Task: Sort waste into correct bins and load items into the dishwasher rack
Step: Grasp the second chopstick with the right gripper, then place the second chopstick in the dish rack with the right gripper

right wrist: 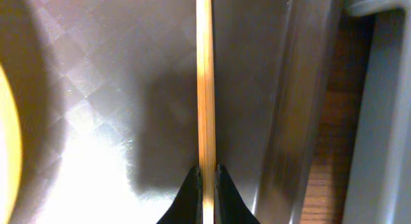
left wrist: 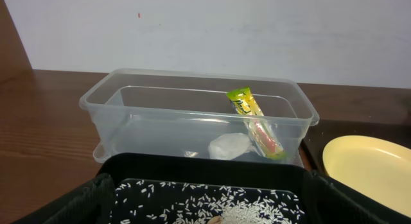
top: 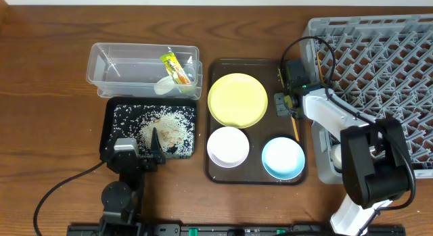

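The right gripper [right wrist: 205, 171] pinched a thin wooden chopstick [right wrist: 204, 76] over the dark brown serving tray [right wrist: 96, 70], frame centre. The left gripper [top: 155, 140] hovered above the shallow black rectangular tray [top: 107, 131], lower left, wide open and empty.

The left arm [top: 122, 189] reaches straight up from the near table edge, its wrist low and level. The left gripper [top: 132, 143] faces forward, jaws spread wide, the dark fingers [left wrist: 77, 198] showing only at the lower corners of the wrist view. The right arm [top: 352, 128] rises from its black base at the near right and bends left, white forearm stretched out. The right gripper [right wrist: 205, 178] points down, tips pinched tight on a chopstick [right wrist: 204, 76].
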You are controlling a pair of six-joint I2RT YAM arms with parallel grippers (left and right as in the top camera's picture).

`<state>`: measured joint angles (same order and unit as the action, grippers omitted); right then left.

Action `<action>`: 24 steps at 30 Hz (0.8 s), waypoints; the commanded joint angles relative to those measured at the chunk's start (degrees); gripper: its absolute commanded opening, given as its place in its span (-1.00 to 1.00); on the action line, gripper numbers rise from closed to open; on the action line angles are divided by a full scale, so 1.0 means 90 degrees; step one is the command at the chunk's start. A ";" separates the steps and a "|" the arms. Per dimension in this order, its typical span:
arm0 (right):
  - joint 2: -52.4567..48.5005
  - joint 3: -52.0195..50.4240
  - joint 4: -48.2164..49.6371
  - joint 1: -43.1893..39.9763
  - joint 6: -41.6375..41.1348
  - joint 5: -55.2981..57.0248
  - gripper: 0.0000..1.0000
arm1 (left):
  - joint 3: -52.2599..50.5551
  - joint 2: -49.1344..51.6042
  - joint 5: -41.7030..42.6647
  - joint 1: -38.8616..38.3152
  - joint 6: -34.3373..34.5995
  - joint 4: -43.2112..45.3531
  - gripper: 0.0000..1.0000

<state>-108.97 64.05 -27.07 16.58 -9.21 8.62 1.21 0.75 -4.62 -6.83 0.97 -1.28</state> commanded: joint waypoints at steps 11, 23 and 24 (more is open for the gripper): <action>0.1967 0.0556 -0.0619 -0.0631 0.0386 -0.0901 -0.98 | -0.0109 -0.0010 -0.0078 0.0032 -0.0129 -0.0262 0.89; 0.1797 0.0495 0.0024 -0.1863 0.1802 -0.1088 -0.98 | -0.0109 -0.0010 -0.0078 0.0032 -0.0129 -0.0262 0.89; 0.1685 0.0495 0.0073 -0.1863 0.1800 -0.1086 -0.98 | -0.0109 -0.0010 -0.0078 0.0032 -0.0129 -0.0262 0.89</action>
<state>-90.85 69.14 -27.05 0.01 3.05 -0.45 1.23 0.75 -4.62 -6.83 0.97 -1.28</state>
